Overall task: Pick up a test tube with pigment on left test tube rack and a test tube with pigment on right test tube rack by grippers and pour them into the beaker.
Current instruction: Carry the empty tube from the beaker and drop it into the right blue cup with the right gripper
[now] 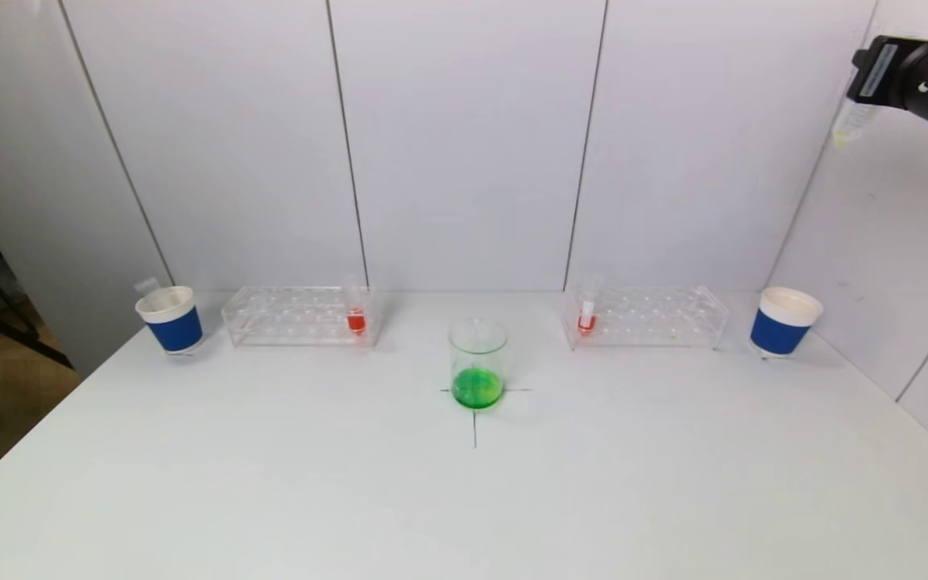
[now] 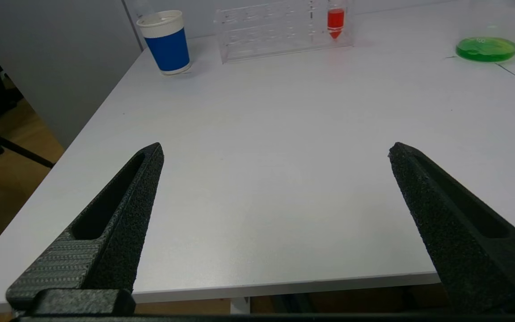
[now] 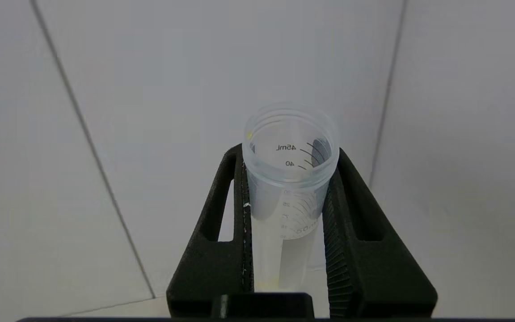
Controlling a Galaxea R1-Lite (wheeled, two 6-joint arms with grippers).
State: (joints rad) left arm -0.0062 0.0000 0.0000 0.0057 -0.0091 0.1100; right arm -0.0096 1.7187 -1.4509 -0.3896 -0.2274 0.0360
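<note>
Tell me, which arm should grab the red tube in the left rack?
Probably left. Its claw is open and empty, facing that tube. The right claw is raised high, already holding another tube.

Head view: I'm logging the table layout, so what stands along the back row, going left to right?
Left paper cup → left test tube rack → its red tube → beaker, slightly nearer → right rack's red tube → right test tube rack → right paper cup.

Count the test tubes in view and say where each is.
4: one red-filled tube in the left rack, one in the right rack, one emptied tube in the right claw, one empty tube in the left paper cup.
</note>
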